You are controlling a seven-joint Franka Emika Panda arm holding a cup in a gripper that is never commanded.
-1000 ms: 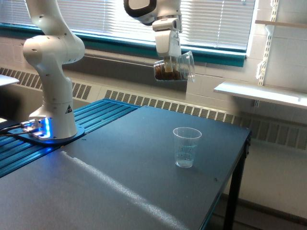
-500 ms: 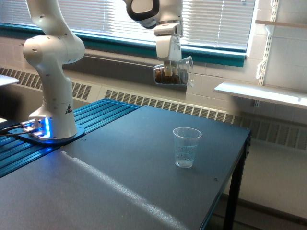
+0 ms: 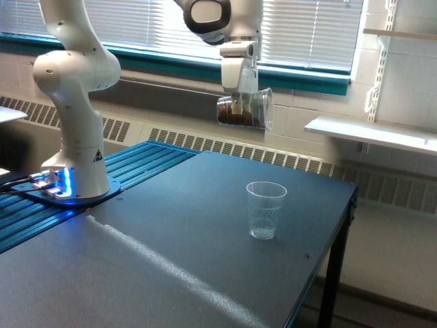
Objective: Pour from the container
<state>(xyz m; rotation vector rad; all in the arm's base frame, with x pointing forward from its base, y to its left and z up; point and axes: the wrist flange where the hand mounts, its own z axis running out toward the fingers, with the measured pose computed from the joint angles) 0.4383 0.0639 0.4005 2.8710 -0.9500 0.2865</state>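
Observation:
The container [image 3: 244, 111], a small clear wide-mouthed cup, hangs high above the table, tipped on its side with its mouth toward the exterior view's right. Brown granular bits lie along its lower wall. My gripper [image 3: 238, 104] is shut on the container from above. Well below it and slightly right, a taller ribbed clear disposable cup [image 3: 265, 210] stands upright on the dark table [image 3: 171, 260]. No bits are seen falling.
The arm's white base [image 3: 74, 137] stands at the exterior view's left on a blue ribbed platform [image 3: 130, 171]. The table's right edge [image 3: 345, 212] drops off near the cup. A white shelf [image 3: 372, 133] juts from the wall at right.
The container has dropped slightly and shifted a little left, and it has rotated from a mouth-up slant to nearly level. The disposable cup has not moved.

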